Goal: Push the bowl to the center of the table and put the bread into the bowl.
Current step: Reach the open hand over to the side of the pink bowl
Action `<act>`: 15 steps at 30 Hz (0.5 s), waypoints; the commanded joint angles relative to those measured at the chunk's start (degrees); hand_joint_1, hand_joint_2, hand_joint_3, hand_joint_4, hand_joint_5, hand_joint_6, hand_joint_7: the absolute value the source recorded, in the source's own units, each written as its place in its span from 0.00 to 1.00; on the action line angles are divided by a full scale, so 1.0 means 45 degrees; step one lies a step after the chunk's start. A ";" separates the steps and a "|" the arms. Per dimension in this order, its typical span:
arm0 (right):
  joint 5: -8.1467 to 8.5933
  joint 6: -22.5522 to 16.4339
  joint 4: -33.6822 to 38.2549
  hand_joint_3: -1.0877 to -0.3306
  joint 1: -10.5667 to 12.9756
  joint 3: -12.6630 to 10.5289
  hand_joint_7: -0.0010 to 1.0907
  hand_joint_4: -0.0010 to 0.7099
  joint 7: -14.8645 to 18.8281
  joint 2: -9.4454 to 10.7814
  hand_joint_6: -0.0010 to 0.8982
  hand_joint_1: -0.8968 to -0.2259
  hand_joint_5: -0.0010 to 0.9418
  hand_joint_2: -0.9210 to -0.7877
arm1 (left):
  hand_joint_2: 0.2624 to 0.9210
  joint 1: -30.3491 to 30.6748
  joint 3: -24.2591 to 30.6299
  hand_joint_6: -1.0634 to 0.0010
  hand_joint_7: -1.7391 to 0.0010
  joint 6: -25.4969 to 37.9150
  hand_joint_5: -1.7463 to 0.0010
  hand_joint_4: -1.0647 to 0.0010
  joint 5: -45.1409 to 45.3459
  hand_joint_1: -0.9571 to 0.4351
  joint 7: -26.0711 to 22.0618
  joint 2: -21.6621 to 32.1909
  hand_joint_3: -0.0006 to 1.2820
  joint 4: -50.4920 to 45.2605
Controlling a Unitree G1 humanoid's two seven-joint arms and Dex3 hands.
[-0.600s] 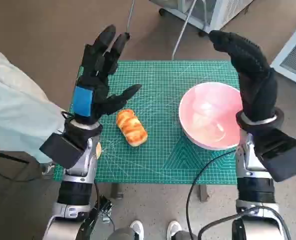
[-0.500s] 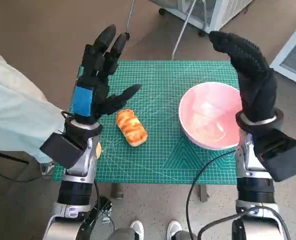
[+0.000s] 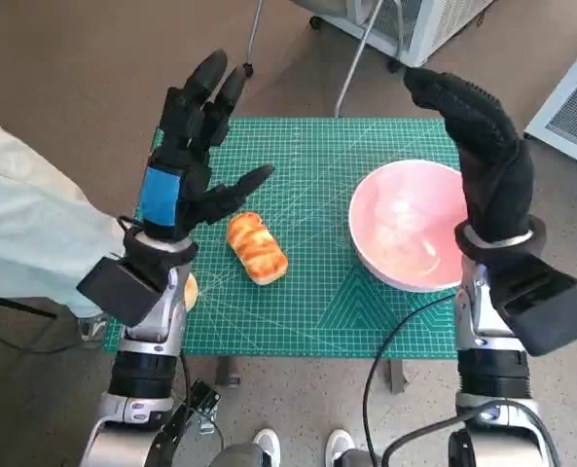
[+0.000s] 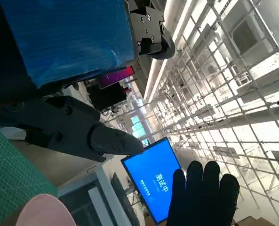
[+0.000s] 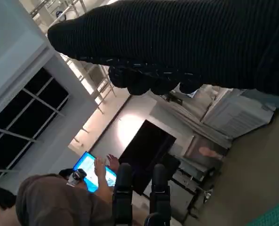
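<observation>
A pink bowl [image 3: 410, 226] sits on the right side of the green cutting mat [image 3: 307, 302], its rim also peeking into the left wrist view [image 4: 38, 210]. A golden bread roll [image 3: 256, 248] lies left of the mat's middle. My left hand [image 3: 193, 156] is raised above the mat's left part, fingers spread and empty, thumb pointing to the right. My right hand [image 3: 483, 146] in its black glove stands upright just beyond the bowl's right rim, fingers extended, holding nothing; whether it touches the rim cannot be told. The gloved right hand [image 4: 203, 197] also shows in the left wrist view.
A pale cloth [image 3: 35, 253] lies past the table's left edge. White metal equipment [image 3: 414, 24] and a thin pole stand on the floor behind the table. A person [image 5: 45, 202] appears in the right wrist view, near a blue screen [image 5: 94, 172].
My right hand has stayed where it was. The pale cloth at the left has moved a little. Bowl, bread and left hand stay put.
</observation>
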 commanded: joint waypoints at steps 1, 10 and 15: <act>0.0038 0.0060 0.0141 0.42 0.0303 -0.0067 0.54 0.31 0.0058 -0.0110 0.00 0.43 0.00 0.00 | 1.00 -0.0161 0.0024 0.94 0.70 -0.0023 1.00 0.76 -0.0136 0.43 -0.0123 0.0095 0.07 -0.0031; -0.0006 -0.0377 0.0653 0.39 0.0338 -0.1019 0.52 0.29 -0.0162 -0.1210 0.00 0.41 0.00 0.00 | 1.00 0.0029 0.0087 0.94 0.70 0.0041 1.00 0.76 -0.0219 0.43 -0.0238 0.0146 0.07 -0.0183; -0.0447 -0.0786 0.1525 0.35 0.0401 -0.1951 0.50 0.29 -0.1353 -0.1658 0.00 0.43 0.00 0.00 | 1.00 0.0162 0.0145 0.94 0.70 0.0022 1.00 0.76 -0.0274 0.43 -0.0292 0.0213 0.07 -0.0192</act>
